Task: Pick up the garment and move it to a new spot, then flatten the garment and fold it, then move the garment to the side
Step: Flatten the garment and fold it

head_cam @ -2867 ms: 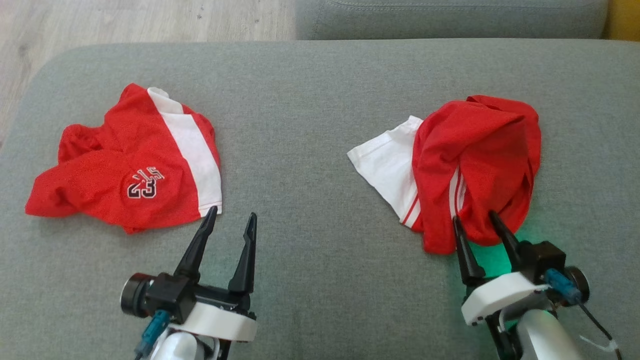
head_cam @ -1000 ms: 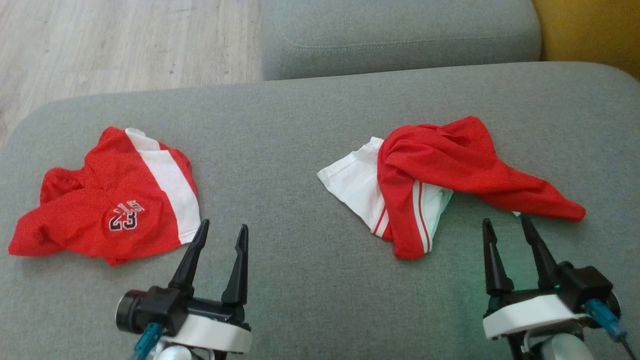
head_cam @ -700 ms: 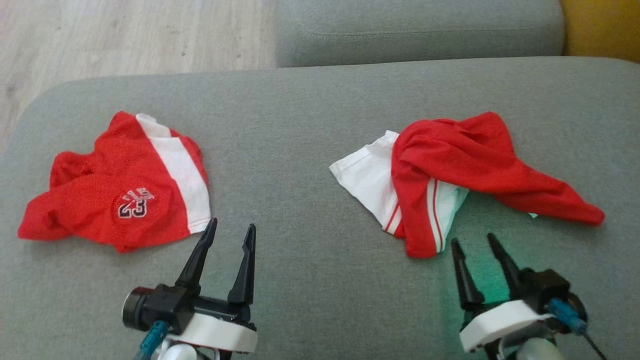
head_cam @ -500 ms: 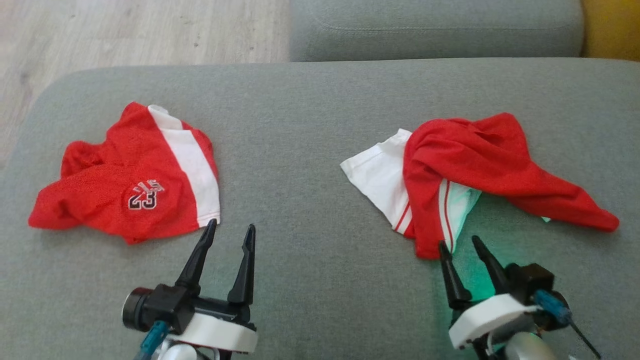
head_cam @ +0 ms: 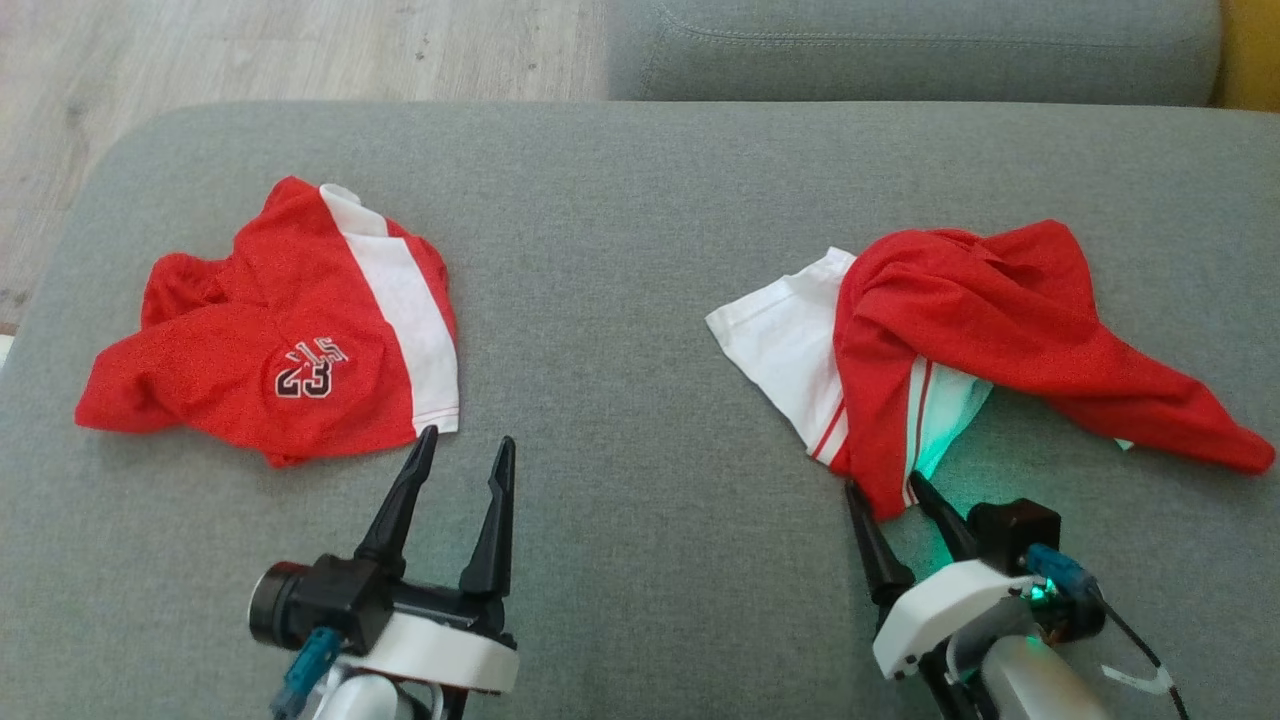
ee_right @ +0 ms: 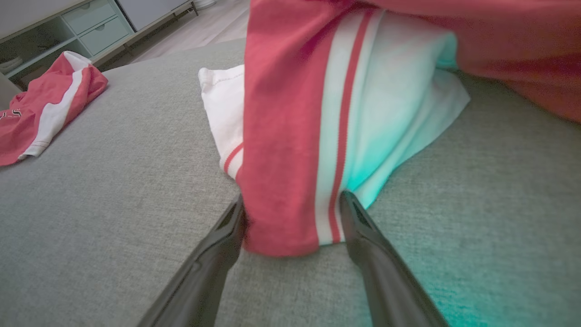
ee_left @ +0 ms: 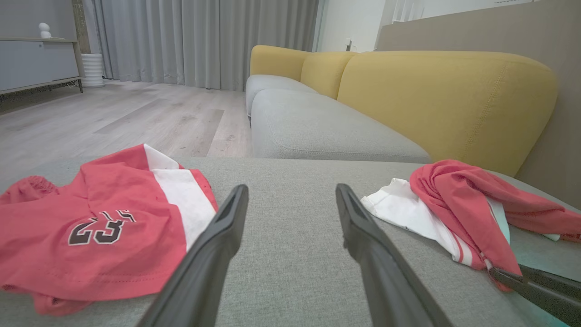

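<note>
Garment lies crumpled on the right part of the grey cushion, red layer bunched over a white panel, one red tail trailing off to the right. Right hand is at its near corner, fingers spread wide. In the wrist view one finger sits on either side of the red striped hem, nothing pinched yet. The hem sits between them, right against one finger or just short of it, can't tell which. Judgement: the hand is set low on the cushion so that closing would catch that loose corner, the easiest bit to grab for lifting and moving, so the pick-up step is not yet done. A green glow from the hand tints the white fabric. Left hand is wide open too and empty, over bare cushion just beside the white band of the red shorts marked 23, well apart from the garment. It's likely parked there out of the way. Risk: the thin corner may slip, or only the top layer gets caught.
</note>
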You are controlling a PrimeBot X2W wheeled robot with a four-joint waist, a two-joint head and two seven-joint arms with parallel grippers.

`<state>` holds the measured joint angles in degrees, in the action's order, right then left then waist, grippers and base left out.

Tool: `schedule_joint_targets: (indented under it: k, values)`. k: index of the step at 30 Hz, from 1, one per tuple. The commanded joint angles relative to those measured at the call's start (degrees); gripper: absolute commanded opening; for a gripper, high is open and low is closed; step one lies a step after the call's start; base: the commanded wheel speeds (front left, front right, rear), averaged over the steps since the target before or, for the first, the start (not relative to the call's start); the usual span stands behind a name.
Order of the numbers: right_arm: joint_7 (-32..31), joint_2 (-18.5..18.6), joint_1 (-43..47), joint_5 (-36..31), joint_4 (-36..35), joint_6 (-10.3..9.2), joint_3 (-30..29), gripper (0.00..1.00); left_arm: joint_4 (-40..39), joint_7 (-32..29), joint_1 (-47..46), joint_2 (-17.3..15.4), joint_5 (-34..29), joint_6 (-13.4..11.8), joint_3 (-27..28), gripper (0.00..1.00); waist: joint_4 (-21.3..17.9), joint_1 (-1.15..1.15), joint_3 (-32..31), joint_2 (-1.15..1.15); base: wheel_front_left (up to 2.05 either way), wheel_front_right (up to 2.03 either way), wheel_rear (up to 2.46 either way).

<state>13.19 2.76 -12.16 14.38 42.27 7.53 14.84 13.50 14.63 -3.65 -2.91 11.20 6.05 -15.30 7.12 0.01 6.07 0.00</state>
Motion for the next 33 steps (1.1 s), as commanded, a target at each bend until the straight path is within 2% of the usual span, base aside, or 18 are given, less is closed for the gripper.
schedule_joint_targets:
  k: [1,7,12,20,26,28,29,33]
  values:
    - [0.8,0.1,-1.3,0.6,-0.4,-0.04,2.1,0.0,-1.4,0.4,-2.4,0.0,0.1,-0.2,1.5,1.0,-0.2,-0.01,-0.1,0.0,0.0,0.0,0.0]
    - [1.7,0.1,-1.9,0.9,-3.0,-0.04,2.9,0.0,-0.8,0.4,-1.8,0.0,-0.2,-0.3,1.9,1.0,-1.4,-0.01,-1.9,0.0,0.0,0.0,0.0]
    - [1.8,0.1,-1.0,0.6,-13.9,-0.04,2.4,0.0,-0.4,0.4,-1.0,0.0,0.0,-0.2,2.1,1.0,-2.5,-0.01,-4.1,0.0,0.0,0.0,0.0]
    - [1.8,0.7,-1.7,-2.2,-30.4,-0.04,5.2,0.0,-0.3,0.4,1.0,0.0,1.0,-0.6,1.0,1.0,-3.2,-0.01,-7.1,0.0,0.0,0.0,0.0]
    - [-0.3,4.8,-6.6,-2.0,-38.5,-0.04,8.6,0.0,-0.5,0.4,1.4,0.0,1.1,-0.6,0.3,1.0,-1.5,-0.01,-7.1,0.0,0.0,0.0,0.0]
    - [-1.8,6.6,-9.0,-2.1,-39.6,-0.04,8.7,0.0,-0.7,0.4,1.3,0.0,1.1,-0.6,0.0,1.0,-0.5,-0.01,-6.5,0.0,0.0,0.0,0.0]
    - [-3.2,8.7,-12.2,-2.3,-40.1,-0.04,8.7,0.0,-0.9,0.4,0.9,0.0,1.2,-0.6,-0.4,1.0,0.6,-0.01,-5.1,0.0,0.0,0.0,0.0]
    - [-6.1,13.4,-20.5,-1.2,-38.6,-0.04,9.0,0.0,-1.1,0.4,-0.8,0.0,1.3,-0.4,-1.4,1.0,3.3,-0.01,-0.8,0.0,0.0,0.0,0.0]
